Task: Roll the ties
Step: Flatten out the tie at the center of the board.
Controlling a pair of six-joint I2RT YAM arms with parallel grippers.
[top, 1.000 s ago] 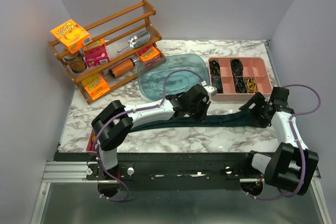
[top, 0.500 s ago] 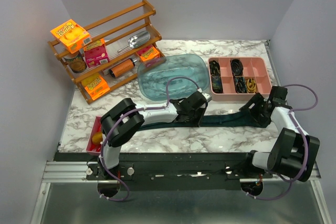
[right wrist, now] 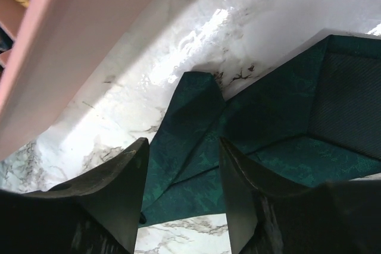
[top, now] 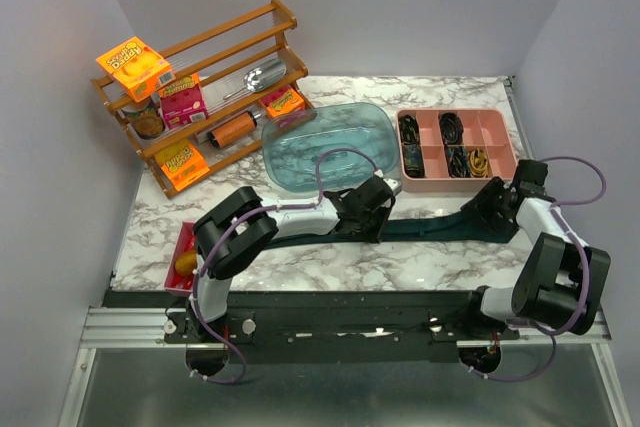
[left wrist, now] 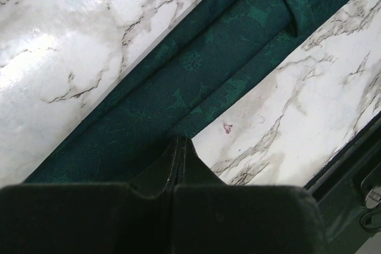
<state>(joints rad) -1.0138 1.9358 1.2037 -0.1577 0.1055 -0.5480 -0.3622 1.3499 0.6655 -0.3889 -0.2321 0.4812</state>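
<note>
The dark teal tie (top: 430, 228) lies flat along the front of the marble table, with its broad end to the right. My left gripper (top: 372, 215) is over the tie's middle. In the left wrist view the left gripper (left wrist: 180, 142) is shut, and its tips press on the near edge of the tie (left wrist: 196, 69). My right gripper (top: 490, 209) is low over the broad end. In the right wrist view the right gripper (right wrist: 183, 147) is open, and its fingers straddle the folded fabric of the tie (right wrist: 196, 120).
A translucent blue tub (top: 330, 142) stands just behind the left gripper. A pink divided tray (top: 455, 184) of small items sits behind the right gripper, and its wall shows close by in the right wrist view (right wrist: 71, 40). A wooden rack (top: 200, 97) stands at the back left. A red tray (top: 185, 259) is at the front left.
My left gripper has come down and a little nearer onto the tie's middle. My right gripper has shifted slightly right and settled low over the broad end.
</note>
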